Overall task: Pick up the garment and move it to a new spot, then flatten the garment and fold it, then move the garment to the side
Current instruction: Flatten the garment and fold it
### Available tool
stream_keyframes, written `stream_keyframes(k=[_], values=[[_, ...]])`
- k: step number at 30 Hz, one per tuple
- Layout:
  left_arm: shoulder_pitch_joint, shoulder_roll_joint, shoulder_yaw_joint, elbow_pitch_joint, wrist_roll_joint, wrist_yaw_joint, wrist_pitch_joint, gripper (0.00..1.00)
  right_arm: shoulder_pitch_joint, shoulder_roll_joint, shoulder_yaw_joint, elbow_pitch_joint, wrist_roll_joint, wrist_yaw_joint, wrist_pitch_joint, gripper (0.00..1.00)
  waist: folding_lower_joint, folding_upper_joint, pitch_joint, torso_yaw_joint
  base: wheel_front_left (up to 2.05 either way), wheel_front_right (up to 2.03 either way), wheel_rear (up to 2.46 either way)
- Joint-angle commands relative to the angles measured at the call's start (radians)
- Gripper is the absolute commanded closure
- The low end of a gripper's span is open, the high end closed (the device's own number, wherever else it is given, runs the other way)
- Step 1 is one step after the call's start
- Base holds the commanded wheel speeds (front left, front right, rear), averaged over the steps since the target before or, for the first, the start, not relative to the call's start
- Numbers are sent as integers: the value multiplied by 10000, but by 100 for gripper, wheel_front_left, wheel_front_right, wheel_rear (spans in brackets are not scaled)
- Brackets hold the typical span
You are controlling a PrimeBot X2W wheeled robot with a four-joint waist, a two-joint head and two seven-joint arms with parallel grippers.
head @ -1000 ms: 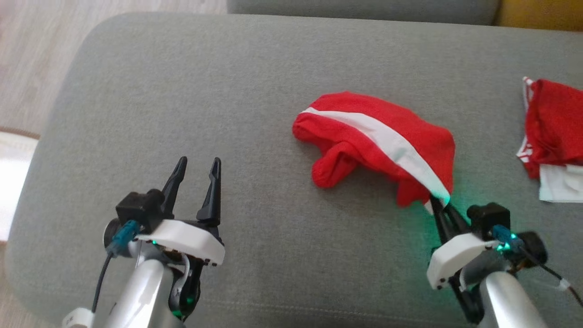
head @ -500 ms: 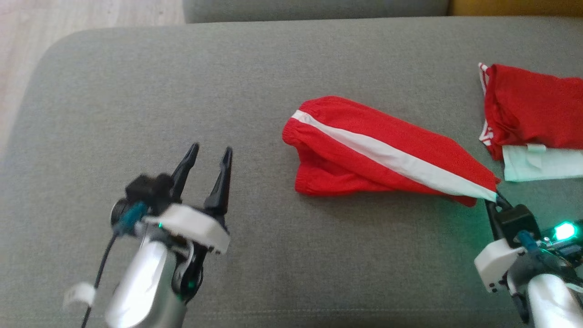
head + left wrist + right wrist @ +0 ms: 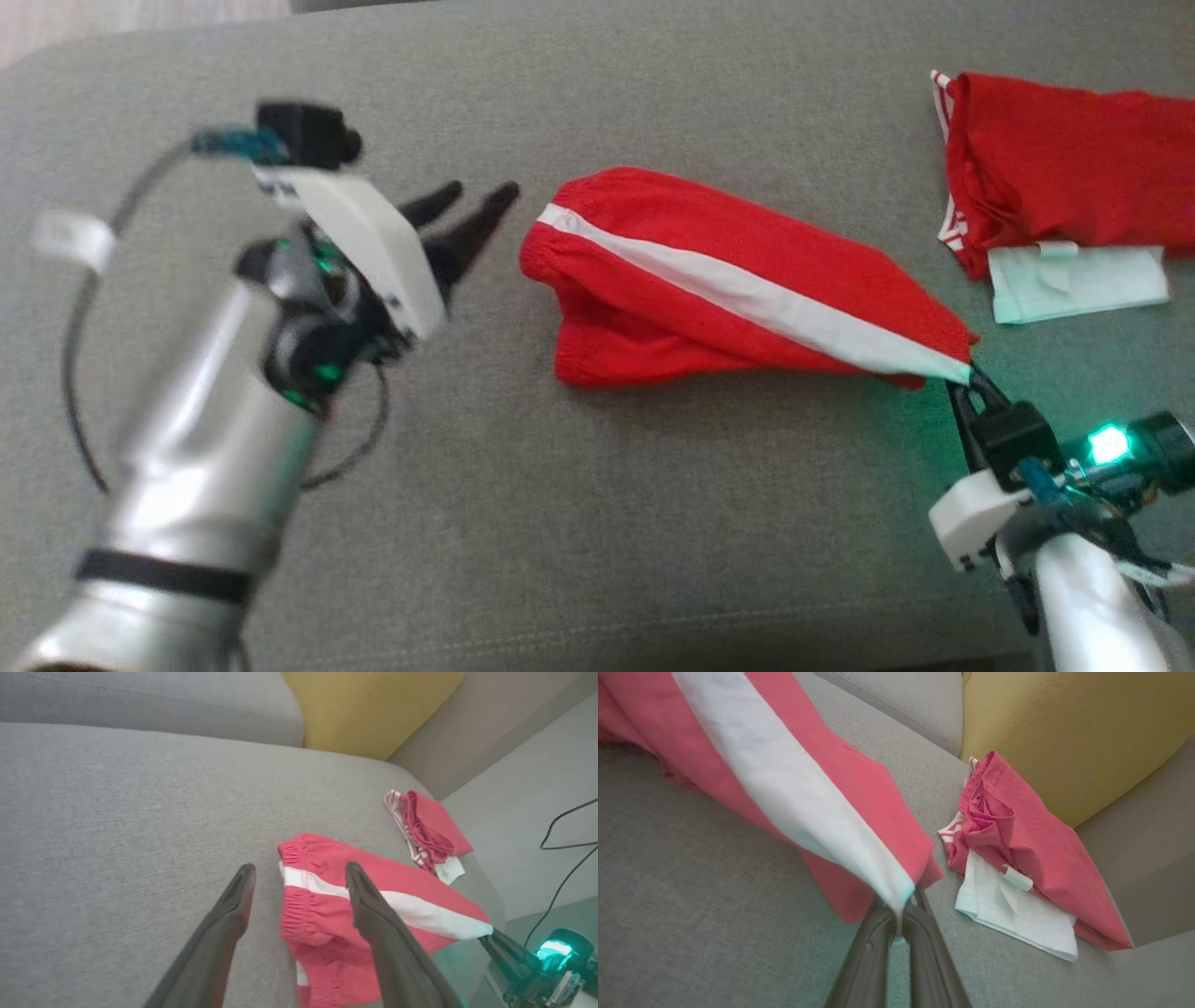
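The garment (image 3: 738,280) is a pair of red shorts with a white side stripe, stretched out across the grey sofa seat (image 3: 597,523). My right gripper (image 3: 966,381) is shut on the stripe's hem corner at the garment's right end; in the right wrist view the garment (image 3: 803,793) runs up and left from the pinched fingertips (image 3: 899,917). My left gripper (image 3: 476,201) stands open just left of the elastic waistband, its fingers pointing at it. In the left wrist view the garment (image 3: 327,905) lies between and beyond the open left gripper (image 3: 299,877).
A second red and white garment (image 3: 1055,177) with a pale folded piece (image 3: 1074,280) lies at the seat's far right. A yellow cushion (image 3: 1064,732) stands behind it. The sofa's back cushion (image 3: 140,695) runs along the far edge. A black cable (image 3: 565,844) crosses the floor beyond the armrest.
The right gripper has pulled the garment out from a bunched heap into a long stretched shape. The left arm has swung forward and rightward to the waistband. The camera has shifted.
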Motion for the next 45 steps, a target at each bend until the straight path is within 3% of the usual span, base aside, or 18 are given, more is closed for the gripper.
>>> stream_keyframes(k=[1,6,12,34,35,36,37,45], values=[[-734,407,253,-155,-176,-59,430,0,-366,41,213,-205,-81,-9,-150,100,0,0,115,-144,0,0,0],[-1639,574,166,666,-998,-60,2123,0,-635,182,266,93,-168,-9,-402,100,0,0,274,-374,0,0,0],[-2124,526,138,1408,-1534,-57,3247,0,-849,311,336,357,-247,-9,-596,100,0,0,412,-573,0,0,0],[-2580,492,-839,2038,-1835,-60,3470,0,-1238,573,395,816,-351,-9,-854,100,0,0,722,-979,0,0,0],[-2578,500,-878,2018,-1882,-61,3473,21,-1240,578,390,823,-351,-9,-858,100,0,0,719,-977,0,0,0],[-2578,507,-916,1993,-1929,-61,3470,65,-1243,583,385,829,-352,-9,-858,100,0,0,717,-975,0,0,0],[-2576,510,-953,1938,-1988,-61,3449,100,-1248,589,382,833,-352,-9,-857,100,0,0,719,-972,0,0,0],[-2498,664,-1140,1554,-2426,-61,3046,100,-1370,604,248,791,-273,-9,-965,100,0,0,563,-865,0,0,0]])
